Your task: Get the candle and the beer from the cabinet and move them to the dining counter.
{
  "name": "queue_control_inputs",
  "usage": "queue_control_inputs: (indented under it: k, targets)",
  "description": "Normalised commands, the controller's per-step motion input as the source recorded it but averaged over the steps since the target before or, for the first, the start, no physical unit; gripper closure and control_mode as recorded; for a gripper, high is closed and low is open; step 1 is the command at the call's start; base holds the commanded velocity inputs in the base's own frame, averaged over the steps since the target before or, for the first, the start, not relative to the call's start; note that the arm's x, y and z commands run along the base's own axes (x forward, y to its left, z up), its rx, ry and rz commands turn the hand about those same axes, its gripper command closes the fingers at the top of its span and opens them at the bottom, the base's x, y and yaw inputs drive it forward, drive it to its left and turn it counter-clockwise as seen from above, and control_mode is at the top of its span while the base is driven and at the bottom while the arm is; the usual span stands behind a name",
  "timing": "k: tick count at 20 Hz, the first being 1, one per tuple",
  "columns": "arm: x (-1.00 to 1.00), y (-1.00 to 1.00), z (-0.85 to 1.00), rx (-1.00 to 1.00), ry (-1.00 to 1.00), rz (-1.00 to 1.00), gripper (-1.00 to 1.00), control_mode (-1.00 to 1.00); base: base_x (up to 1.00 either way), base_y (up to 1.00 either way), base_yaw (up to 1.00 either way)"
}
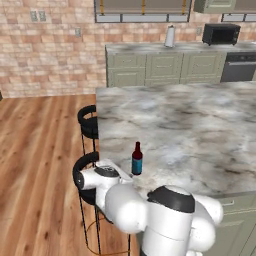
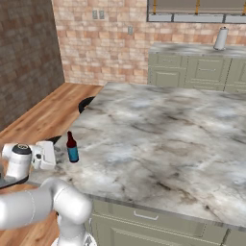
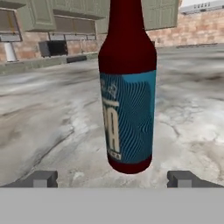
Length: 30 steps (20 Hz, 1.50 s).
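Beer stands upright on the counter near its left corner, just ahead of the gripper, centred between wide-open, empty fingers.

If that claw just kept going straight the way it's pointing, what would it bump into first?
Most likely the dark red-brown glass beer bottle with the blue label, standing upright on the grey-white marbled island counter. It stands dead ahead, centred between the open claw fingertips; how near is hard to judge.
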Motion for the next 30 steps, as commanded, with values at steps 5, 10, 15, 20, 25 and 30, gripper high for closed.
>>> queue_control_inputs:
  k: [5, 10, 15, 20, 25, 30]
  targets:
    - [-0.32, 0.02, 0.6, 0.06, 0.25, 0.02, -1.0, -1.0, 0.0, 0.0, 0.0]
    - [-0.41, -0.05, 0.52, 0.0, 0.22, 0.08, -1.0, -1.0, 0.0, 0.0, 0.0]
    - [-0.45, -0.23, 0.4, 0.0, 0.12, 0.1, -1.0, -1.0, 0.0, 0.0, 0.0]
    - [-0.33, -0.28, 0.39, 0.0, 0.12, 0.08, -1.0, -1.0, 0.0, 0.0, 0.0]
    - [-0.29, -0.35, 0.37, 0.0, 0.06, 0.17, -1.0, -1.0, 0.0, 0.0, 0.0]
    - [-0.28, -0.33, 0.39, 0.01, 0.08, 0.12, -1.0, -1.0, 0.0, 0.0, 0.0]
